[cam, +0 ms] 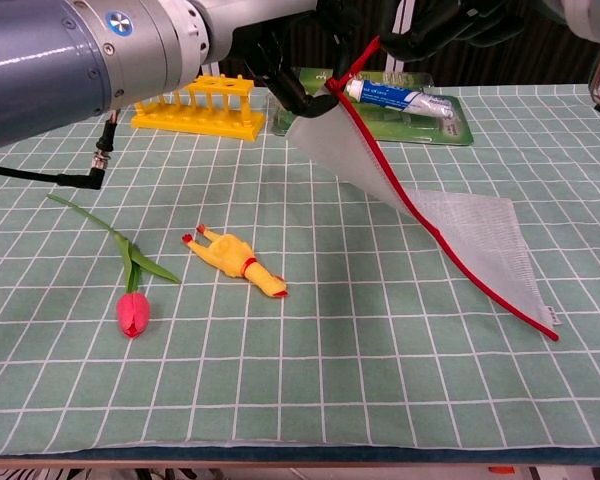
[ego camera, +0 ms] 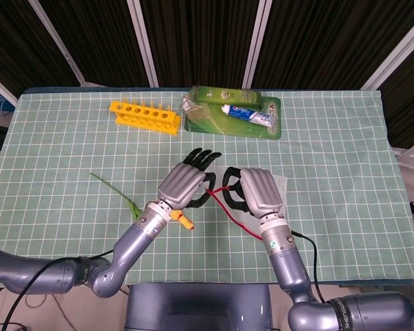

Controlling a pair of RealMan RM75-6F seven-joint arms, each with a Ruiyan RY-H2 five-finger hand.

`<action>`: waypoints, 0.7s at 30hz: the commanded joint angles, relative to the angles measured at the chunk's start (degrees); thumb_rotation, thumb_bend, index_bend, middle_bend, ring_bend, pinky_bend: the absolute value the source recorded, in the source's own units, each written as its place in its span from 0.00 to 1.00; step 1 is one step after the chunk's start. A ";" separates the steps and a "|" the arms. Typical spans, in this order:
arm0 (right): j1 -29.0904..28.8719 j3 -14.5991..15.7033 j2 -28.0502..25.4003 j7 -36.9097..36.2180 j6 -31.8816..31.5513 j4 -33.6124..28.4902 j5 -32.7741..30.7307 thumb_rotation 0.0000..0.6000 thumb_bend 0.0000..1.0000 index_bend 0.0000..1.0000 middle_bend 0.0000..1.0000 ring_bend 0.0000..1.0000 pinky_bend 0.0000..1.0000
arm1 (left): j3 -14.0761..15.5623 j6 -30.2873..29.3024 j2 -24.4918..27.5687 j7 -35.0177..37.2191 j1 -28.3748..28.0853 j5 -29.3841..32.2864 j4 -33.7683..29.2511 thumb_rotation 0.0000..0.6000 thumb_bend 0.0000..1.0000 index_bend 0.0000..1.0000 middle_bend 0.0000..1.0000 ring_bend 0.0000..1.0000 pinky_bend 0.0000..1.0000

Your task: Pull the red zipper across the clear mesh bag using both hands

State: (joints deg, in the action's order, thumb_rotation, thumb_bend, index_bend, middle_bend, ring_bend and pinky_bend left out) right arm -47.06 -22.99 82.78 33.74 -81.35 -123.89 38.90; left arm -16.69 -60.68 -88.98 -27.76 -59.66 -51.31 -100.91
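The clear mesh bag (cam: 450, 225) has its near corner on the green mat and its far end lifted in the air. Its red zipper (cam: 450, 255) runs taut along the raised edge, and shows in the head view as a red zipper line (ego camera: 233, 217). My left hand (ego camera: 185, 183) grips the bag's raised end, with its fingers (cam: 292, 88) beside the mesh. My right hand (ego camera: 260, 192) pinches the red zipper's top end, which rises to its fingers (cam: 430, 28). The two hands are close together. The mesh bag (ego camera: 283, 183) is mostly hidden under the right hand in the head view.
A yellow rubber chicken (cam: 235, 262) and a pink tulip (cam: 132, 311) lie at the front left. A yellow tube rack (ego camera: 143, 116) and a green toothpaste pack (ego camera: 235, 113) sit at the back. The mat's front edge is near my forearms.
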 commanded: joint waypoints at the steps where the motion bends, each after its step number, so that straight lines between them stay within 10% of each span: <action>1: 0.36 0.44 -0.20 -0.21 -0.29 -0.26 0.28 1.00 0.68 0.72 1.00 1.00 1.00 | -0.21 -0.58 -0.18 0.39 0.24 -0.33 -0.21 1.00 0.39 0.58 0.08 0.00 0.00; 21: 4.16 3.43 -1.88 -4.21 0.00 1.23 1.37 1.00 0.68 0.72 1.00 1.00 1.00 | -1.64 -4.67 -2.57 2.84 1.44 -3.99 0.87 1.00 0.39 0.59 0.08 0.00 0.00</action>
State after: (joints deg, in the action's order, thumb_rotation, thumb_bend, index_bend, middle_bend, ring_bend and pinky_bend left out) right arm -43.00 -19.65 80.97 29.63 -81.38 -122.74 40.23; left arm -18.19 -65.12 -91.34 -25.04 -58.30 -55.13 -100.22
